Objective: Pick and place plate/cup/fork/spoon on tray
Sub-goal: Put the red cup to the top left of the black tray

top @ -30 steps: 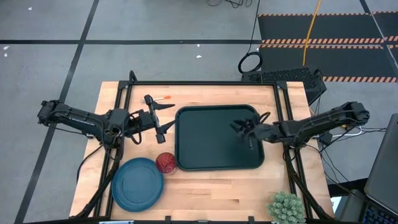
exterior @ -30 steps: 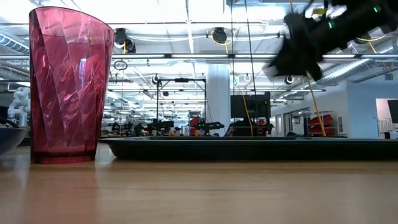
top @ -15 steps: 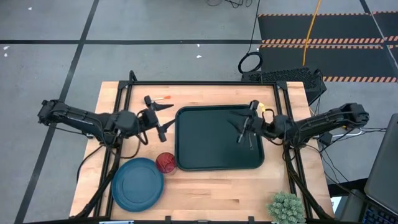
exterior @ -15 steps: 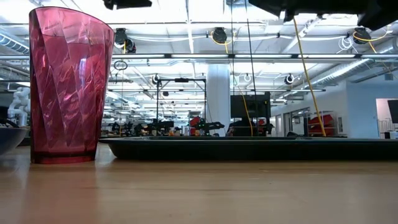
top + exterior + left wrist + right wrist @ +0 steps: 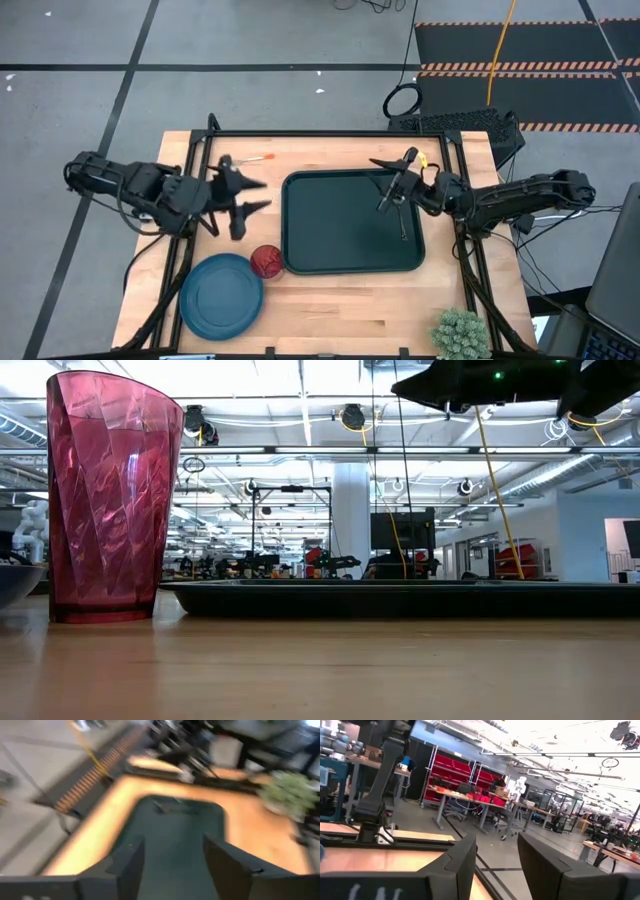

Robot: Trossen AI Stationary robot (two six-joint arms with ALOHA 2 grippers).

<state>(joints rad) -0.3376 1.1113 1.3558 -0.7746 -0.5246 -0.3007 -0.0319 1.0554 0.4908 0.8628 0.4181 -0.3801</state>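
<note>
The right gripper (image 5: 392, 180) has risen from the middle of the large dark green-black rectangular tray (image 5: 340, 250) to its far right corner, its fingers spread and empty. Just below those fingers the small dark metallic spoon (image 5: 401, 222), thin-handled, now lies on the tray's smooth floor near the right lip. A second ago the gripper hung low over that spot, so I judge the spoon placed and that part of the task done.

The left gripper (image 5: 245, 192) has pulled back off the tray's left edge toward its own side of the pale wooden table (image 5: 340, 300); its fingers are spread with nothing between them. The thin fork with silver tines and an orange-red handle (image 5: 256, 159) lies on the wood just beyond those fingers, toward the table's far edge, and is still off the tray.

On the near side of the left fingers, the small red translucent faceted cup (image 5: 266, 261) stands upright touching the tray's left lip, and the round blue raised-rim plate (image 5: 221, 291) lies just beside it. Both wait off the tray.
</note>
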